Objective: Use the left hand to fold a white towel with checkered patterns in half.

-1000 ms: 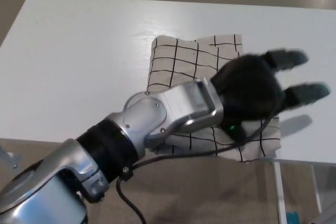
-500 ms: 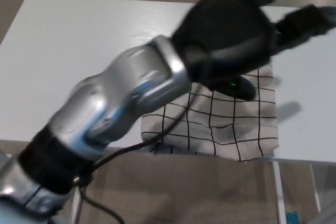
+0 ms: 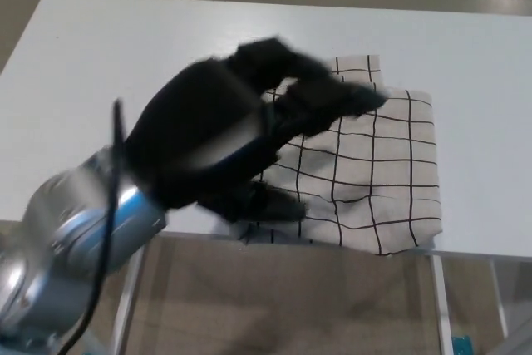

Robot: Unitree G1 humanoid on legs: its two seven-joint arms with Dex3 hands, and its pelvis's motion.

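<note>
The left hand hangs blurred over the towel's left part, fingers spread apart and clamped on nothing — whether it touches the cloth, I cannot tell. One checkered towel lies folded at the white table's near edge — one hand, one towel.
</note>
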